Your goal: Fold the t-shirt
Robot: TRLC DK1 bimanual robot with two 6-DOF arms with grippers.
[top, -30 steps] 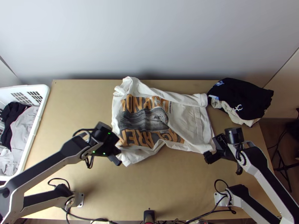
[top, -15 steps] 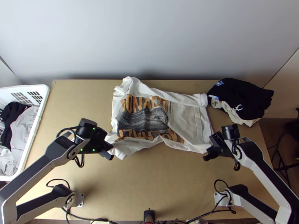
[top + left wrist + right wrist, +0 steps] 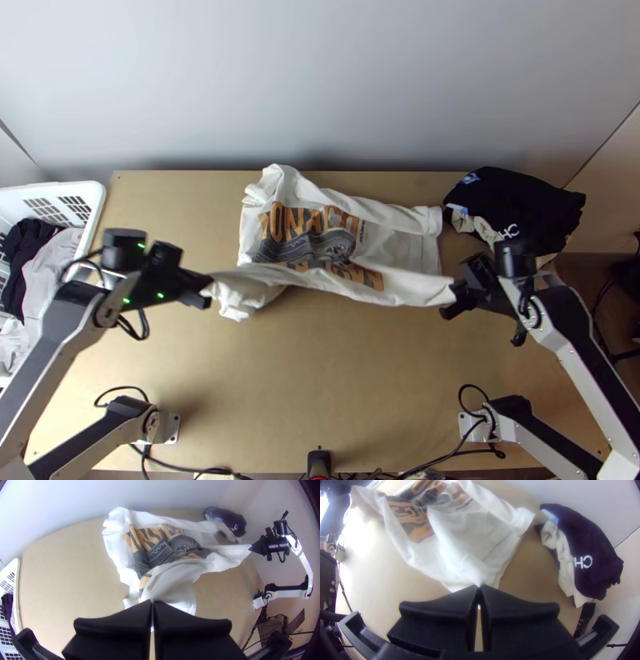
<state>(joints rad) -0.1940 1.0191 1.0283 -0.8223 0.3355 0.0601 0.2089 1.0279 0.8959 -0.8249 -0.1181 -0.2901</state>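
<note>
- Large orange lettering (image 3: pixel 300 218) runs across the white t-shirt (image 3: pixel 406 248), above a dark grey printed picture (image 3: pixel 324 242); more orange letters lie on its nearer side, partly lost in the folds.
- A small line of dark print (image 3: pixel 465 505) sits beside the orange letters in the right wrist view.
- White characters (image 3: pixel 583 561) stand out on the black garment (image 3: pixel 524 200), which lies bunched with cream cloth (image 3: pixel 565 556) at the table's far right.
- The left gripper (image 3: pixel 207 294) has its two fingers pressed together at the tips, pinching the t-shirt's near side toward its left end; white cloth hangs in loose folds beside the tips.
- The right gripper (image 3: pixel 453 301) likewise has its fingertips together, nipping the t-shirt's near right part.
- Between the grippers the near side of the t-shirt stretches in a raised, slightly sagging band.
- The rest of the t-shirt lies spread but wrinkled on the middle and far part of the wooden table (image 3: pixel 344 384), its far left corner rumpled.
- A white laundry basket (image 3: pixel 98 200) holding dark and pale clothes (image 3: pixel 50 272) stands at the table's left.
</note>
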